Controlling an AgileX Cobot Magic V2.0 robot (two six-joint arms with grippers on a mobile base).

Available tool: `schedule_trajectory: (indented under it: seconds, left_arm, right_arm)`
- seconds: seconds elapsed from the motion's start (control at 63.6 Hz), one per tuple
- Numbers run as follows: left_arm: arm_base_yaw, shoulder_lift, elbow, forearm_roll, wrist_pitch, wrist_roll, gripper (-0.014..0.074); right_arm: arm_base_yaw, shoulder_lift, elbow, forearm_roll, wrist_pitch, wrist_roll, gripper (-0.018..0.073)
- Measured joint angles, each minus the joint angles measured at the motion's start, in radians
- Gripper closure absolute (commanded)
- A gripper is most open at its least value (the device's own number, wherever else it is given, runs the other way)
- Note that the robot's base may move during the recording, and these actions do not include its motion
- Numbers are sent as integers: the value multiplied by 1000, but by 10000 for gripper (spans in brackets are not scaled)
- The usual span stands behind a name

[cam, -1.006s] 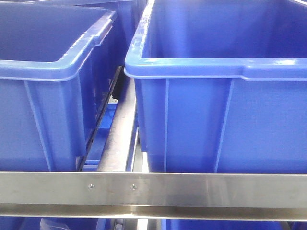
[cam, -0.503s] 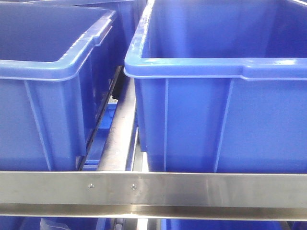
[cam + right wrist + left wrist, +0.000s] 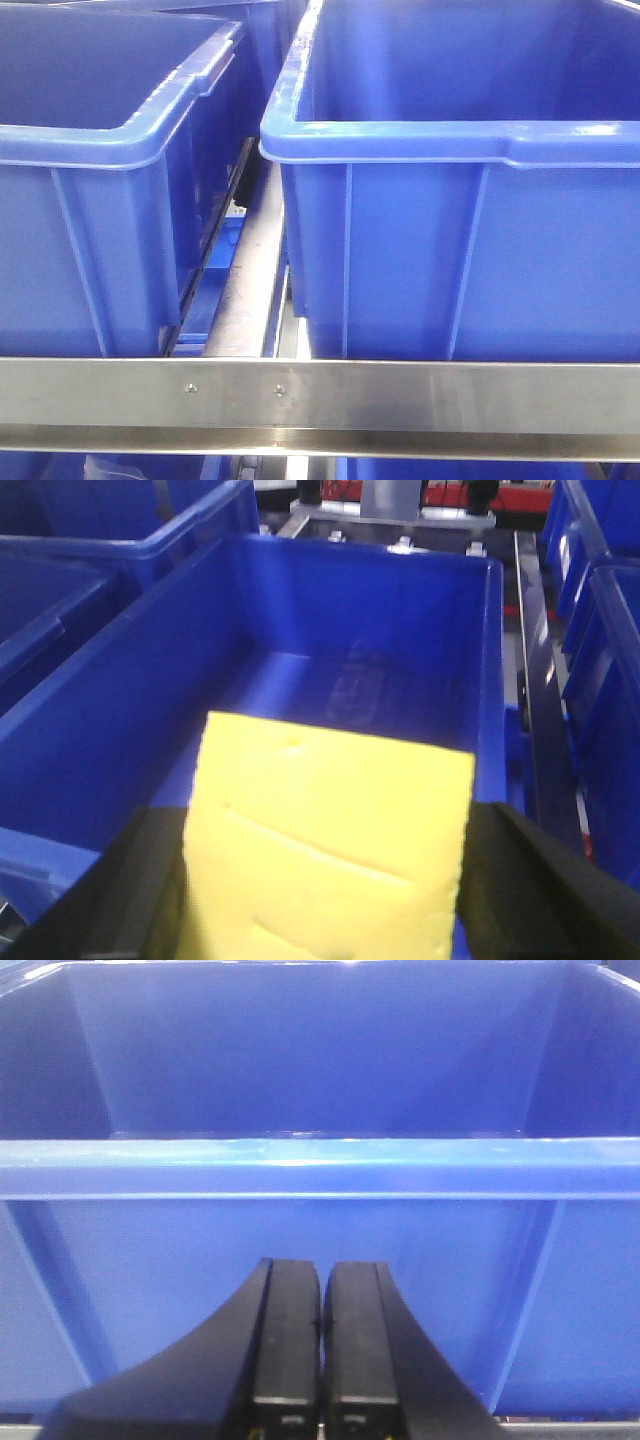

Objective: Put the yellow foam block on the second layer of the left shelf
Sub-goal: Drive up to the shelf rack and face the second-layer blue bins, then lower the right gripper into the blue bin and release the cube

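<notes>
1. Left gripper (image 3: 320, 1360): black fingers pressed together, nothing between them. It sits low, facing the near wall of a blue bin (image 3: 320, 1250) directly ahead, whose rim runs level above the fingertips. Judged parked and idle, kept out of the carrying arm's way.

2. Left bin (image 3: 90, 250) and right bin (image 3: 460, 250), front view: two blue plastic bins side by side, apart, with a narrow gap between them. A steel shelf rail (image 3: 320, 400) crosses in front of and below both, retaining them on their layer. No arm shows in this view.

3. Right gripper (image 3: 325, 880): clamped on the yellow foam block (image 3: 325, 840), a dark finger at each flank. The squeeze on opposite faces keeps the soft block from slipping.

4. Yellow foam block: held aloft, above the near end of an open blue bin (image 3: 370, 680) that extends ahead of and below the fingers. The bin floor looks bare. Judged carried over the opening in readiness for lowering; which shelf or layer this bin belongs to cannot be told.
</notes>
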Motion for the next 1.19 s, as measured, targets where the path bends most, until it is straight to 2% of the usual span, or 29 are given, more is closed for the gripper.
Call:
schedule_trajectory:
  seconds: [0.377,0.582,0.77,0.928,1.195]
  left_arm:
    - [0,0,0,0,0,0,460]
    - [0,0,0,0,0,0,460]
    - [0,0,0,0,0,0,460]
    - [0,0,0,0,0,0,460]
    - [0,0,0,0,0,0,460]
  right_arm:
    - [0,592,-373,0,28,0,208]
    - [0,862,-504,0,43,0,208]
    - [0,1084,-567,2,27,0,208]
    - [0,1235,-574,4,-39,0,208]
    - [-4,1379,-574,7,-142,0,208]
